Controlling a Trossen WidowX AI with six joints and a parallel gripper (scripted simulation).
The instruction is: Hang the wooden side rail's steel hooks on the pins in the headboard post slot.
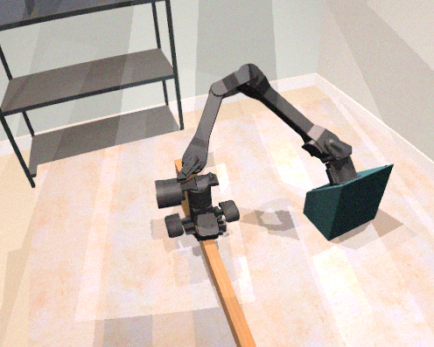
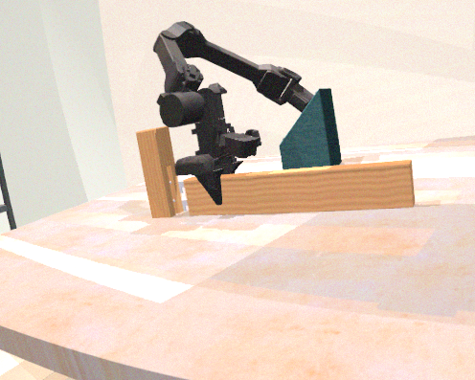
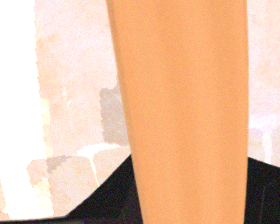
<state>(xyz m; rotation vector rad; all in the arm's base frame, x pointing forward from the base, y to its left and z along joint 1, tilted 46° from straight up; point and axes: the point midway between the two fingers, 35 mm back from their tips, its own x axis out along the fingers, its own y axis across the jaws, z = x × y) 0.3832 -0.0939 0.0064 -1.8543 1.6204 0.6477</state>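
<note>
The wooden side rail (image 1: pixel 223 274) (image 2: pixel 319 190) (image 3: pixel 185 100) stands on its narrow edge, its underside along the table. The upright headboard post (image 2: pixel 150 175) stands just beyond the rail's near end in the exterior view, with a narrow gap between them. In the top view, only the post's top (image 1: pixel 178 164) shows behind the arm. Small pale marks show on the post's rail-facing side; pins and hooks cannot be told apart. My gripper (image 2: pixel 226 183) (image 3: pixel 169 155) is shut on the rail close to its post end, one finger on each side. Its fingertips are partly hidden by the rail.
A dark teal wedge-shaped block (image 1: pixel 357 204) (image 2: pixel 314 132) stands behind the rail, at the arm's base. A dark metal shelf (image 1: pixel 90 79) stands against the wall beyond the table. The table's curved front edge (image 2: pixel 79 349) shows in the exterior view.
</note>
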